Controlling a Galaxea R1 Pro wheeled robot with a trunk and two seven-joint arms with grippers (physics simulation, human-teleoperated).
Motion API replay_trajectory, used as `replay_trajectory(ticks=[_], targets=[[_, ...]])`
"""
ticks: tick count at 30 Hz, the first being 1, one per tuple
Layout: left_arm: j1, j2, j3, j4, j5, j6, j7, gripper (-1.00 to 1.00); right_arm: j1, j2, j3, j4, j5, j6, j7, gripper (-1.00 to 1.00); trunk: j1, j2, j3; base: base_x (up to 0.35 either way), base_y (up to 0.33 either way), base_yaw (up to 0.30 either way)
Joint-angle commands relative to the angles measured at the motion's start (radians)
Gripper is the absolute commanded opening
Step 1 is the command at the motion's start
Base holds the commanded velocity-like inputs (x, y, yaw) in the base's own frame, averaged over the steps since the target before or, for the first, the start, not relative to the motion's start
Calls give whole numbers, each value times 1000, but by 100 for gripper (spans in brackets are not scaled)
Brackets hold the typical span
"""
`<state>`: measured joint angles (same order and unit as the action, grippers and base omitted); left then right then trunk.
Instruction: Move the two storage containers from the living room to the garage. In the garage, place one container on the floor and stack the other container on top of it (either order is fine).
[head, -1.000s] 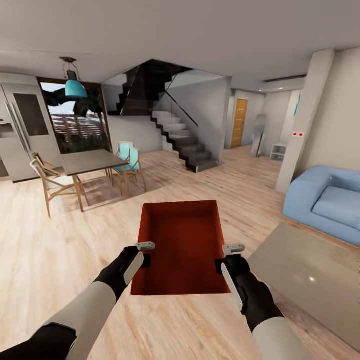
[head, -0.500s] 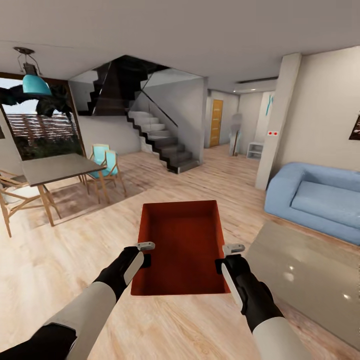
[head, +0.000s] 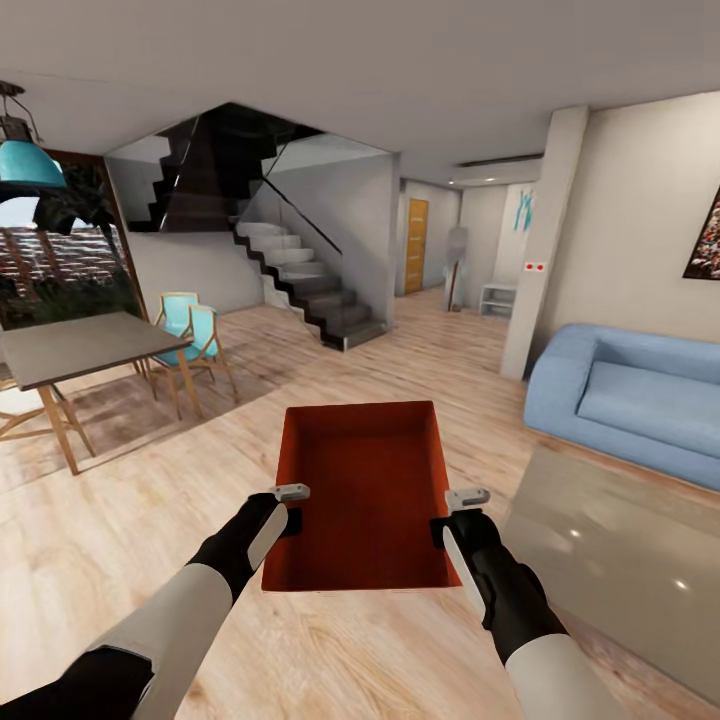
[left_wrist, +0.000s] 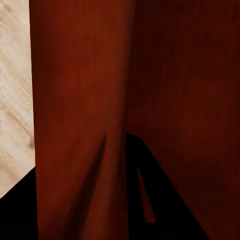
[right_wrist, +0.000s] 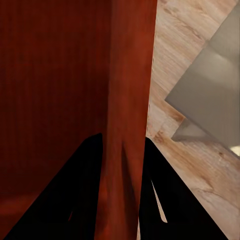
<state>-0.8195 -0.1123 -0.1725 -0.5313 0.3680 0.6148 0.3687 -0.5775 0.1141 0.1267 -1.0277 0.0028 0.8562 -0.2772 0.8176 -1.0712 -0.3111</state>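
Carry phase, early. One container (head: 365, 490) is held up in front of the robot, above the wood floor (head: 130, 510), in the living room: sofa (head: 625, 400) far right, low coffee table near right, table (head: 75, 345) and chairs (head: 190, 335) far left, stairs (head: 300, 280) far centre. No garage or second container in sight. Judged left to do: drive to the garage, set this one down, fetch the other, stack it.

Left gripper (head: 290, 505) clamps the left wall, right gripper (head: 455, 510) the right wall. The wrist views show each wall pinched between two dark fingers (left_wrist: 145, 200) (right_wrist: 75, 190), one inside and one outside, closed on the wall (left_wrist: 80, 125) (right_wrist: 127, 100).

Container sits level, open side up, empty. Long axis runs near to far, away from the robot, toward the stairs; short walls are the near and far ends. Both grips sit on the near half of the long walls.
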Motion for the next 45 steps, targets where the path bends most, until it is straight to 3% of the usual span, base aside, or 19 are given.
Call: replay_trajectory(ticks=[1, 26, 45], targets=[[0, 2, -18, 2, -14, 45, 1, -100, -1, -1, 5, -57, -53, -11, 15, -100, 0, 0, 0, 291, 223, -1], [0, 0, -18, 2, -14, 44, 1, -100, -1, -1, 5, -57, -53, -14, 14, -100, 0, 0, 0, 292, 187, -7], [0, 0, -18, 2, -14, 43, 1, -100, -1, -1, 5, -57, -53, -41, 12, -100, 0, 0, 0, 297, 139, -290]])
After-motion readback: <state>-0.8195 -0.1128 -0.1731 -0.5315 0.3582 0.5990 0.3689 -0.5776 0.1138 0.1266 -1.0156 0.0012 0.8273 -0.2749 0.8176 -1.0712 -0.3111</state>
